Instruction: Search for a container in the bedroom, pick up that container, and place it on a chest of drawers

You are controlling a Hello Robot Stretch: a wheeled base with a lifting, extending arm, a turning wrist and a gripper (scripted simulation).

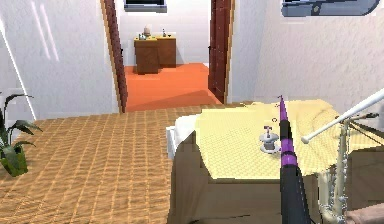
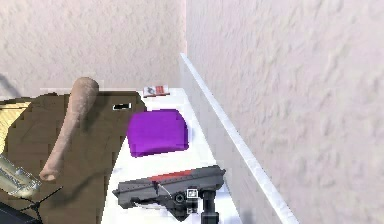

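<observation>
while you are looking across the bedroom, a small pale round thing is sitting on the yellow blanket, just left of the dark bat; whether it is the container you cannot tell. at the arm side view's near edge the gripper is showing above a white surface, near a purple block; you cannot tell whether it is holding anything.

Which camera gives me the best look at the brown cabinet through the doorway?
The forward view: the brown cabinet stands framed by the doorway against the far wall, on orange floor, with small things on top. The arm side view faces a pale wall instead, with a purple cushion and a tan bat.
</observation>
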